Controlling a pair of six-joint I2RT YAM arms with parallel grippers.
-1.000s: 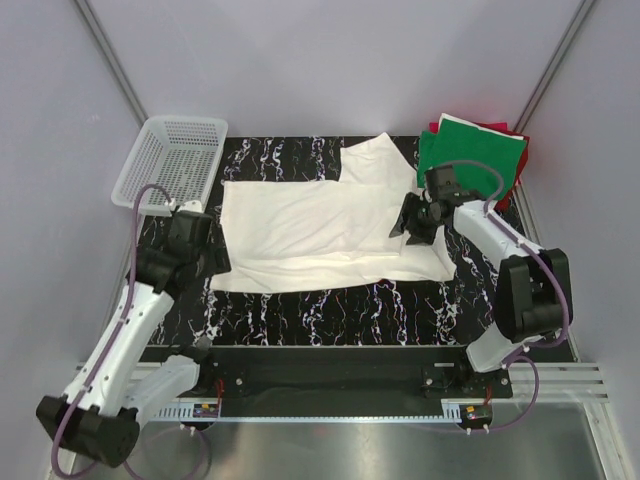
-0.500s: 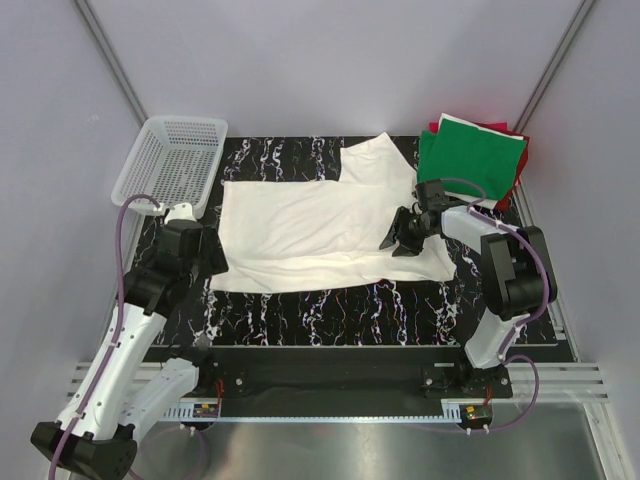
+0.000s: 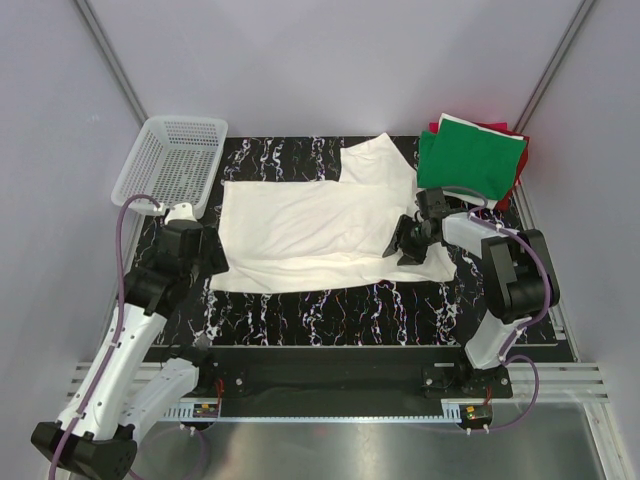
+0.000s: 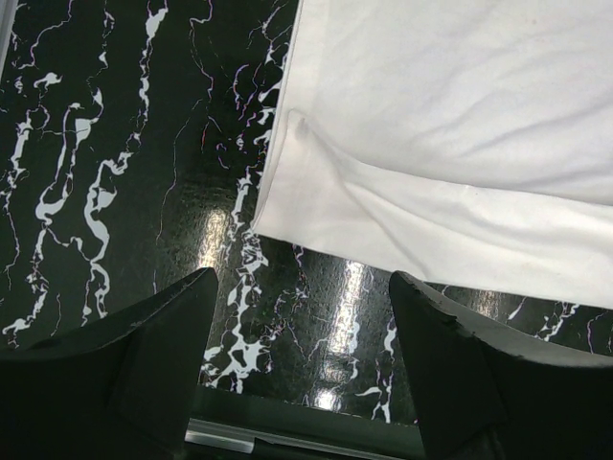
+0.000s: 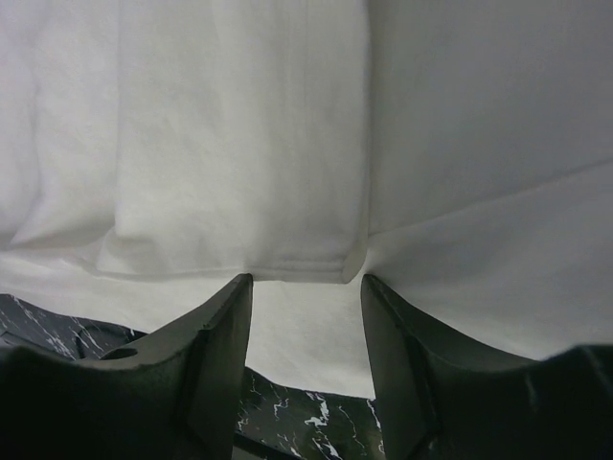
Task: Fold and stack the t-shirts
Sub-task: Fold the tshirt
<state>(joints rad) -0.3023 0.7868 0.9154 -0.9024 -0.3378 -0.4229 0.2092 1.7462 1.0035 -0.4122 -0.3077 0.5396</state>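
Note:
A cream-white t-shirt (image 3: 320, 225) lies spread flat on the black marbled table; no print shows on it. My left gripper (image 3: 212, 262) is open and empty just off the shirt's near-left corner (image 4: 273, 216). My right gripper (image 3: 398, 245) is open low over the shirt's right side, where a folded-in sleeve edge (image 5: 297, 264) lies just ahead of the fingertips; it holds nothing. A folded green t-shirt (image 3: 472, 155) lies on a red one (image 3: 498, 130) at the back right.
A white plastic mesh basket (image 3: 172, 165) stands at the back left. The table's (image 3: 330, 310) near edge runs along a black rail in front of the arm bases. Grey walls close in the back and sides.
My right gripper has moved down and slightly left over the shirt's right side. My left arm turned a little by the shirt's near-left corner, then stayed still.

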